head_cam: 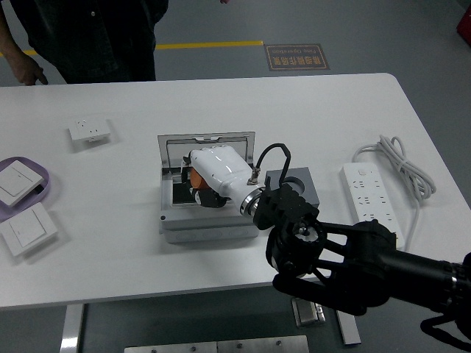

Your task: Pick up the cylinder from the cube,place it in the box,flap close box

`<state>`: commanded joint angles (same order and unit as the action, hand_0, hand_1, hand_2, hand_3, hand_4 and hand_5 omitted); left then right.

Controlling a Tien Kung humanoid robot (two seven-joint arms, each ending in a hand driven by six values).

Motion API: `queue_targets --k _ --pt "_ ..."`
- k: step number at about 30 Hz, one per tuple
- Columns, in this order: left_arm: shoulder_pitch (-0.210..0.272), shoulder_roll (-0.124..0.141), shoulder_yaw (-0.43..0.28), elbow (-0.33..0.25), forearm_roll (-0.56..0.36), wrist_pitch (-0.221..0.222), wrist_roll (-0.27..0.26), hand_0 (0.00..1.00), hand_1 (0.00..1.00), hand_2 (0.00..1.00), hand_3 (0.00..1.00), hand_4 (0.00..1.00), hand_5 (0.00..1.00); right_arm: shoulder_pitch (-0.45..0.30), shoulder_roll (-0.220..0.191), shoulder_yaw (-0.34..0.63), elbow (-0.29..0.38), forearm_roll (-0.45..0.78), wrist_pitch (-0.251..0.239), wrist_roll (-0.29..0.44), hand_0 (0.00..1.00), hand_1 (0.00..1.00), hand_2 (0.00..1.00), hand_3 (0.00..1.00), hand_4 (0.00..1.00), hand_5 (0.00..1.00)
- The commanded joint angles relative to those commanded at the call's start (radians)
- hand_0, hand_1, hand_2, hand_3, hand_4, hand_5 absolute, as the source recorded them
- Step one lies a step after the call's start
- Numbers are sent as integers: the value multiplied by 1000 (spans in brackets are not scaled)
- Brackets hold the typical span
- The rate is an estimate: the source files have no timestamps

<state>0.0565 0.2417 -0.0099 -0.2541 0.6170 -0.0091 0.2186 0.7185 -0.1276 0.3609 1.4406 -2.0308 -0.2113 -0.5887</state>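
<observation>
The right hand [210, 176] is reached over the open box [210, 215] at the middle of the table [221, 95], with its white back turned up and its fingers curled down into the box cavity. A patch of orange shows beneath the palm at the left side: this is the cylinder [195, 179], and it sits low inside the box opening, clasped by the fingers as far as can be judged; whether it rests on the box floor cannot be told, because the hand covers it. The grey cube [302, 185] stands just to the right of the box, and its top is bare, so step 1, the pick from the cube, is judged complete. Step 2, placing in the box, is judged to be in hand: the cylinder is within the cavity but not released. The lid [207, 147] stands raised at the far edge of the box, so step 3, closing the flap, is not yet done. The left arm is out of view. A person [88, 37] in dark clothing stands at the far left side of the table, hands clear of the work. A power strip [368, 202] lies to the right, a wall socket [89, 130] to the left.
</observation>
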Motion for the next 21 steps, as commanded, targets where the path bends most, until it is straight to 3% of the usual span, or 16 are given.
queue_targets --k 7,8,13,14,19,20,21 --pt "-2 0 -3 -1 3 0 1 655 640 581 640 706 299 22 13 -41 -46 -75 5 -57 409 416 439 368 20 2" --pt "-2 -1 -2 -1 2 0 1 655 639 581 637 707 299 25 15 -49 -53 -74 5 -57 486 464 464 437 140 2" --pt "-2 -1 -3 0 3 0 1 655 639 581 637 707 299 33 19 -66 -65 -59 6 -57 486 464 464 437 140 2" --pt "-2 -1 -2 0 2 1 1 655 640 581 638 707 299 34 19 -68 -66 -52 8 -57 607 532 538 601 370 16" --pt "-5 -1 -2 0 1 3 -1 655 640 581 638 707 299 37 20 -73 -70 -30 19 -57 607 532 538 601 370 16" --pt "-5 -2 -3 -1 2 3 -1 655 639 581 639 707 299 37 20 -73 -71 -25 22 -57 621 605 626 682 469 318" --pt "-6 -2 -3 -1 3 3 -1 655 639 581 639 707 299 38 20 -73 -72 -21 25 -57 621 605 626 682 469 318"
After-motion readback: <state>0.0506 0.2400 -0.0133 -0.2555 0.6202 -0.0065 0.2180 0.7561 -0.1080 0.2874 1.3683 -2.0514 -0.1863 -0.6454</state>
